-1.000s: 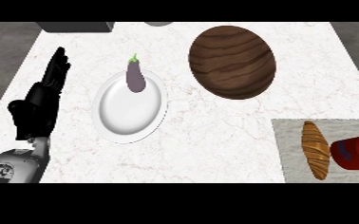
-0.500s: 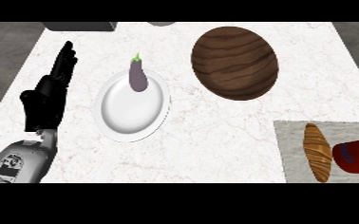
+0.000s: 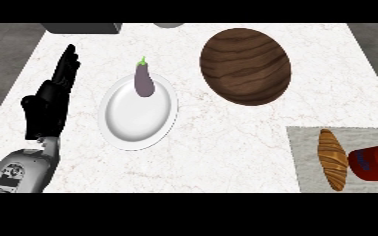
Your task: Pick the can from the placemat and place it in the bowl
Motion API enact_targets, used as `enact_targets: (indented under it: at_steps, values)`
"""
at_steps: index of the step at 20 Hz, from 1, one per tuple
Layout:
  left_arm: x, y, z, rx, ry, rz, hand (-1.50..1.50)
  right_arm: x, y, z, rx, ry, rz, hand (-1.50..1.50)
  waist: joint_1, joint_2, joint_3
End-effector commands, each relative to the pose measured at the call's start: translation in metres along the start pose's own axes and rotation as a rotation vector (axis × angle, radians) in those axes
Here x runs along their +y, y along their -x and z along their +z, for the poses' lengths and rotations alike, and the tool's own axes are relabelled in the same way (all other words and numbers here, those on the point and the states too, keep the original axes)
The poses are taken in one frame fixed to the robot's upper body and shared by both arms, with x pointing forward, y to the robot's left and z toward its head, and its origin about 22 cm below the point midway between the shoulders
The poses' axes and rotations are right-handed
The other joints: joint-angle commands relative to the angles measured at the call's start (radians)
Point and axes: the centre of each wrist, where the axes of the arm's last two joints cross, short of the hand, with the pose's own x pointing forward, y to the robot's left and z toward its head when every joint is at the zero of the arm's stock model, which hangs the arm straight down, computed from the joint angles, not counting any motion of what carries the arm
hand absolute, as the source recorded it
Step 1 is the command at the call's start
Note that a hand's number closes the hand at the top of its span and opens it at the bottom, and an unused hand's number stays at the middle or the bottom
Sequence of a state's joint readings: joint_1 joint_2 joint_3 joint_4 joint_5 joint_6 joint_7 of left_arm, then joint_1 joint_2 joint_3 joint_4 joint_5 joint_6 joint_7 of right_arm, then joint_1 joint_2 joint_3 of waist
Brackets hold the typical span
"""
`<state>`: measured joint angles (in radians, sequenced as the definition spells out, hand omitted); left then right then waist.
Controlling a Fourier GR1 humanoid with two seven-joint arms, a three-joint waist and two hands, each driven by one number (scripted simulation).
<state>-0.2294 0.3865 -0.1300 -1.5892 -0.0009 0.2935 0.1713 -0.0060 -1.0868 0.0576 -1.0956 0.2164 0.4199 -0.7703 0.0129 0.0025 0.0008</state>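
The worktop (image 3: 214,140) is white marble with faint grey veining, and it fills most of the head view. Past its left and right edges a strip of dark grey floor shows. At the far edge, toward the left corner, stands a dark grey box (image 3: 81,28), and just right of it the rim of a pale grey round thing (image 3: 169,25) peeks in; neither can be told more closely.

The left robot hand (image 3: 49,105) is black and rests near the worktop's left edge, fingers straight and together, pointing toward the far edge, holding nothing. Its grey forearm (image 3: 26,170) comes in at the near left corner. The right robot hand does not show.

A white plate (image 3: 136,117) lies left of the middle. A purple eggplant (image 3: 143,79) with a green stem lies on the plate's far rim, stem toward the far edge. A brown wooden bowl (image 3: 246,65) sits toward the far right, well apart from the plate.

At the near right corner lies a light grey placemat (image 3: 306,145). On it lies a brown croissant (image 3: 331,159), lengthwise, and just right of it the red can (image 3: 366,163), cut off by the view's right edge.
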Motion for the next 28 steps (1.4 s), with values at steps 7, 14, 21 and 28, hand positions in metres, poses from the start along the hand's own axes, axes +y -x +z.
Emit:
enact_targets:
  at_steps: [7,14,21,28]
  values:
    - [-0.006,-0.009,0.003,-0.002,-0.006,0.000,0.00,0.029,0.028,-0.027,0.068,-0.137,0.016,-1.50,-0.003,-0.001,0.000]
    - [0.002,0.002,-0.010,0.005,-0.008,-0.011,0.00,0.041,0.029,-0.062,0.056,-0.147,-0.002,-1.50,-0.005,0.000,0.000]
    - [0.005,-0.002,0.003,-0.005,0.015,0.004,0.00,0.061,0.041,-0.078,0.048,-0.159,0.001,-1.50,-0.001,-0.001,0.000]
    - [0.003,0.004,0.006,0.000,-0.006,-0.005,0.00,0.079,0.044,-0.082,-0.026,-0.150,0.132,1.50,-0.007,-0.001,0.000]
